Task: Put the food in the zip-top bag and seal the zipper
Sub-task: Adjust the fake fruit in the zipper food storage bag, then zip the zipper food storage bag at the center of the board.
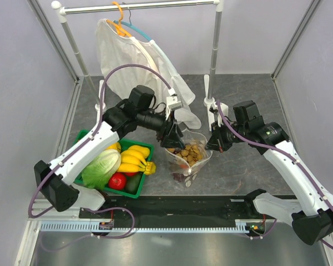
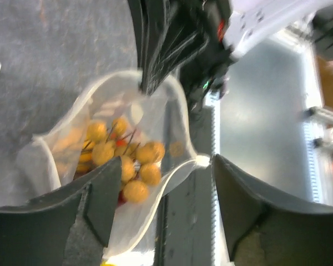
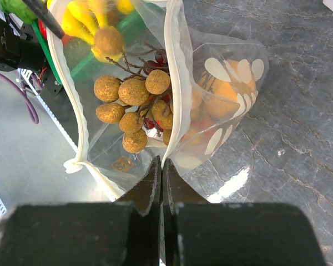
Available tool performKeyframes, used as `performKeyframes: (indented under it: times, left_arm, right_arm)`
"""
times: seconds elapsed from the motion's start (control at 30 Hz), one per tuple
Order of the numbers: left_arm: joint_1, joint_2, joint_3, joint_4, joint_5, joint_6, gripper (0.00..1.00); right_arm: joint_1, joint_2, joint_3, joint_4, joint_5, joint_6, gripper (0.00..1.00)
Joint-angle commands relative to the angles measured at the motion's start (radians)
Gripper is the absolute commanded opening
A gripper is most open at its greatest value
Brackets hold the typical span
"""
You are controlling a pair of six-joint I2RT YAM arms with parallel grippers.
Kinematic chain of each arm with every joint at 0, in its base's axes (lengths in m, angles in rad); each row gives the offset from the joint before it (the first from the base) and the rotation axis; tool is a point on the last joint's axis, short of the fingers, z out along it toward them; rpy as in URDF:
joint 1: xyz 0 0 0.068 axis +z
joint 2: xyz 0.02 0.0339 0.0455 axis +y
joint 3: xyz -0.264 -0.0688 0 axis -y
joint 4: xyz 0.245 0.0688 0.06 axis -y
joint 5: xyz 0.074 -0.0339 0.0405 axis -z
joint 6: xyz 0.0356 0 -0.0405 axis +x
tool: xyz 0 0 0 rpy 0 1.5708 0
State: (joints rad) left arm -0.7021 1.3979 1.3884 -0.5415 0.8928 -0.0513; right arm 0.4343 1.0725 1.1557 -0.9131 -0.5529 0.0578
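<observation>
The clear dotted zip-top bag [image 1: 195, 162] stands with its mouth open at the table's middle. Inside it are the tan-brown berry bunch [image 1: 192, 152], the dark grapes [image 1: 179, 177] and the orange-red peach [image 3: 222, 100], which shows through the bag wall. My right gripper [image 3: 162, 165] is shut on the white zipper strip [image 3: 175, 83] at the mouth's right rim. My left gripper [image 2: 161, 199] is open, and its fingers [image 2: 100, 194] straddle the other end of the mouth, near the small white slider tab [image 2: 202, 160]. The berries [image 2: 127, 160] lie below it.
A green basket [image 1: 82, 136] left of the bag holds a lettuce head [image 1: 100, 169], a banana bunch [image 1: 134, 159] and a red fruit [image 1: 117, 180]. A white garment [image 1: 130, 61] hangs on the rack [image 1: 214, 55] behind the arms.
</observation>
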Motion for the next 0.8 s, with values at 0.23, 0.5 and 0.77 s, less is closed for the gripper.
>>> performKeyframes:
  times: [0.23,0.5,0.77]
  left_arm:
    - [-0.066,-0.082,0.008,-0.413,-0.186,0.958,0.84]
    - [-0.181,-0.093,-0.126,-0.302,-0.282,1.13,0.46]
    - [-0.353,-0.097,-0.055,-0.198,-0.285,0.8,0.02]
  right_arm:
    - [-0.003,0.0,0.019,0.052,-0.042,-0.01,0.0]
    - [-0.002,0.043,0.061,0.091,-0.081,-0.019,0.0]
    - [0.01,0.127,0.113,0.232,-0.131,0.022,0.0]
